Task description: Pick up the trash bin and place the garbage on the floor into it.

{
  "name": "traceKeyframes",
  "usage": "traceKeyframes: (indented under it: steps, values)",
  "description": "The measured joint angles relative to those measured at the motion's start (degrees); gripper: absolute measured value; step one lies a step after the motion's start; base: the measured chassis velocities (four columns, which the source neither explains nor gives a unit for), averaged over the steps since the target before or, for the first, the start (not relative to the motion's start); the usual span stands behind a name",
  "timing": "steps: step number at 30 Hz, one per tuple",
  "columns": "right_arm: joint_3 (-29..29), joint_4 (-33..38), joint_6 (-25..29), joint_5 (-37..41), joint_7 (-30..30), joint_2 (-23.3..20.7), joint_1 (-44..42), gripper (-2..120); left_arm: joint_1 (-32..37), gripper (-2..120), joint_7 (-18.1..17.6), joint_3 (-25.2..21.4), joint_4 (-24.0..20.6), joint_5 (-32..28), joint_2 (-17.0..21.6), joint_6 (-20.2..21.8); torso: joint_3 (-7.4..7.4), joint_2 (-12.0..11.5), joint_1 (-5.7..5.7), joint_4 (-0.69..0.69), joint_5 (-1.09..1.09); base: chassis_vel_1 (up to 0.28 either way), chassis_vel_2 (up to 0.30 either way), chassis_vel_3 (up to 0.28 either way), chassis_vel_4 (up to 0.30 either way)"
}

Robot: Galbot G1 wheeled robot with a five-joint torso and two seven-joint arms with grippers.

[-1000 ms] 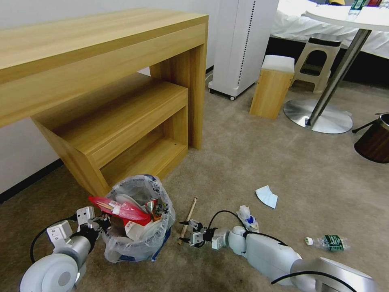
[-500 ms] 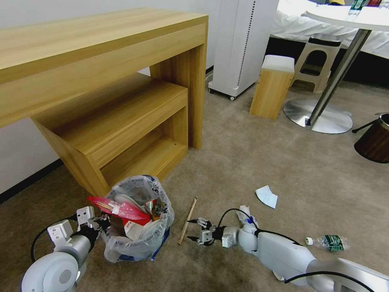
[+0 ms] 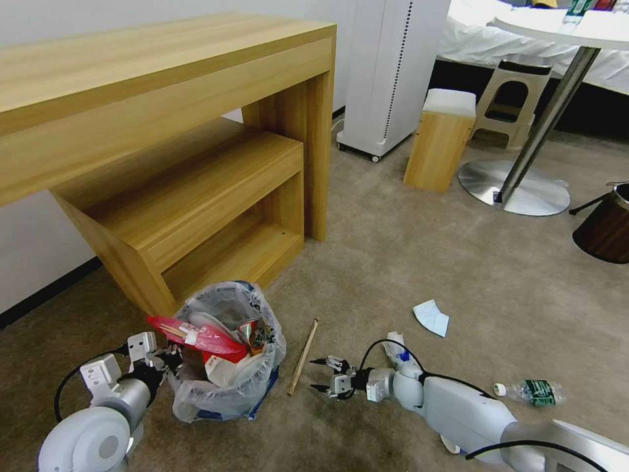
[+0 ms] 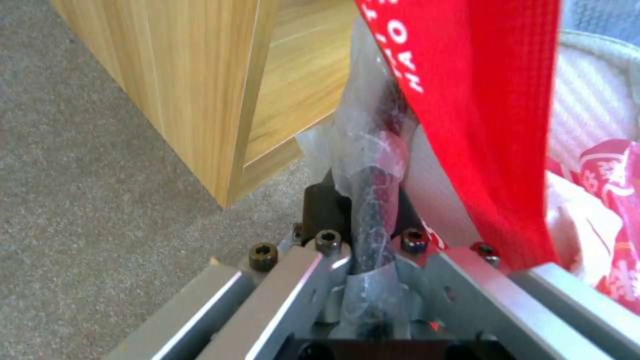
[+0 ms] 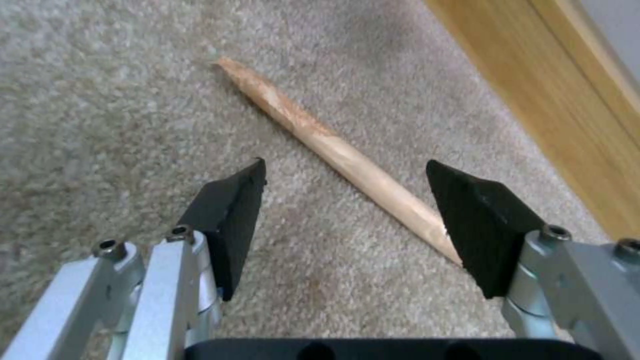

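The trash bin (image 3: 226, 387), lined with a crinkled clear bag, stands on the carpet stuffed with a red wrapper (image 3: 196, 336), cups and a white slipper. My left gripper (image 3: 171, 359) is shut on its rim, and the left wrist view shows the fingers pinching rim and bag (image 4: 363, 200) beside the red wrapper (image 4: 480, 100). My right gripper (image 3: 321, 375) is open, low over the carpet, just right of the wooden stick (image 3: 303, 357). In the right wrist view the stick (image 5: 320, 140) lies slantwise ahead of the open fingers (image 5: 345, 167). Pale blue paper (image 3: 431, 317), a white wrapper (image 3: 397, 346) and a clear bottle (image 3: 532, 392) lie farther right.
A wooden desk (image 3: 164, 98) with a low shelf (image 3: 196, 216) stands right behind the bin. Farther back are a white appliance (image 3: 393, 72), a wooden stool (image 3: 440, 141) and a round table's metal foot (image 3: 514, 190). A brown bin (image 3: 606, 226) sits at the right edge.
My right gripper has drawn back to the right, away from the stick's lower end, staying open. The stick still lies on the carpet. The bin and left gripper have shifted slightly.
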Motion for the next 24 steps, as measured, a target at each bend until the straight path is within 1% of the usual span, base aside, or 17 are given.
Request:
traceKeyframes:
  steps: [14, 24]
  values:
    - [0.48, -2.62, -0.04, -0.13, -0.06, 1.92, 0.79, 61, 0.08, 0, 0.11, 0.07, -0.40, 0.10, -0.22, -0.02, 0.00, 0.00, 0.00, -0.01, -0.01, 0.000, 0.000, 0.000, 0.000]
    - [0.51, -5.12, 0.16, -0.85, -0.21, 4.47, 1.58, 61, 0.43, 0, 0.15, -0.04, -1.16, 0.13, -0.33, -0.05, 0.00, 0.00, 0.00, 0.00, -0.01, 0.000, 0.000, 0.000, 0.000]
